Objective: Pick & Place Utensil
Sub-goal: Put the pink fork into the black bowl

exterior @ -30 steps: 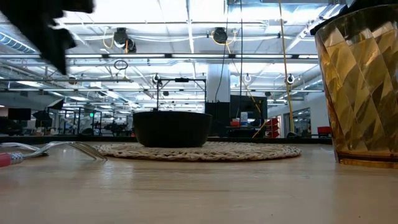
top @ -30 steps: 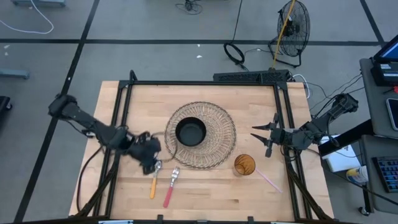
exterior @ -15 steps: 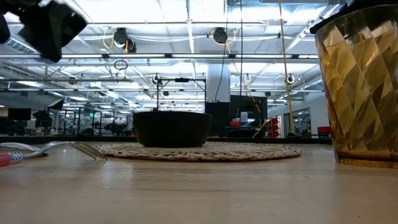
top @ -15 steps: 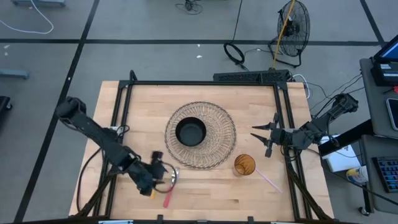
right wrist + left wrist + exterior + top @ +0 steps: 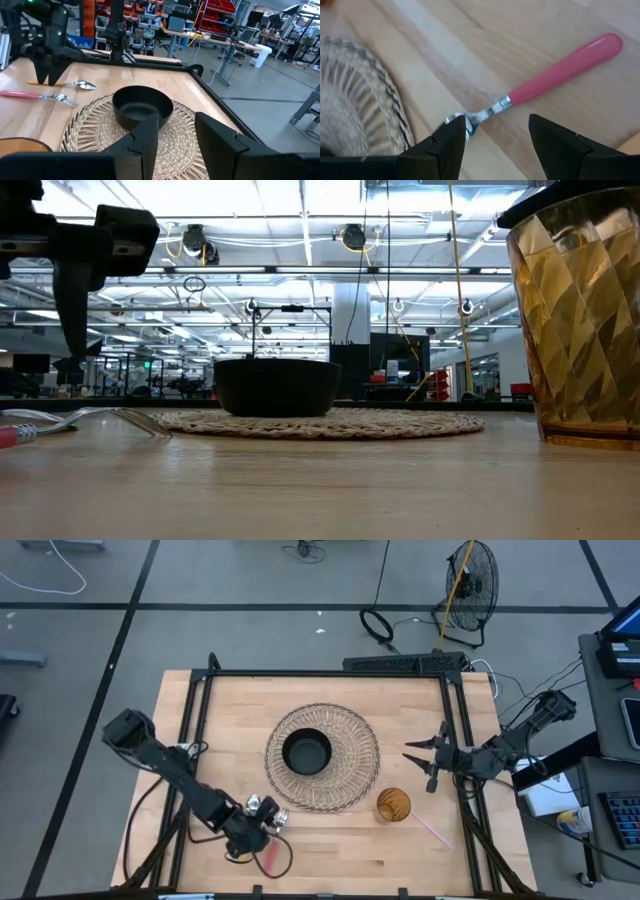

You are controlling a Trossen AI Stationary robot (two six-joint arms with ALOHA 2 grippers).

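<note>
A fork with a pink handle (image 5: 565,65) lies flat on the table near its near edge; its handle end (image 5: 270,858) shows in the high view. My left gripper (image 5: 497,150) hovers open above the fork's neck, one finger on either side, touching nothing. From across the table it shows as the left gripper (image 5: 50,60), standing over the fork (image 5: 40,95). An orange-handled spoon (image 5: 82,85) lies beside the fork; in the high view my left arm hides part of it. My right gripper (image 5: 425,762) waits open at the table's right edge.
A black bowl (image 5: 306,752) sits on a round woven mat (image 5: 350,775) at the table's middle, just beyond the fork's tines. An amber glass (image 5: 393,805) stands to the mat's right, and a pink straw (image 5: 435,832) lies near it. A black frame (image 5: 330,673) borders the table.
My left gripper has swung from beside the mat's left edge toward the table's near edge and to the right, ending over the fork. In the low view it has come down further into the picture. Fork and spoon have stayed put.
</note>
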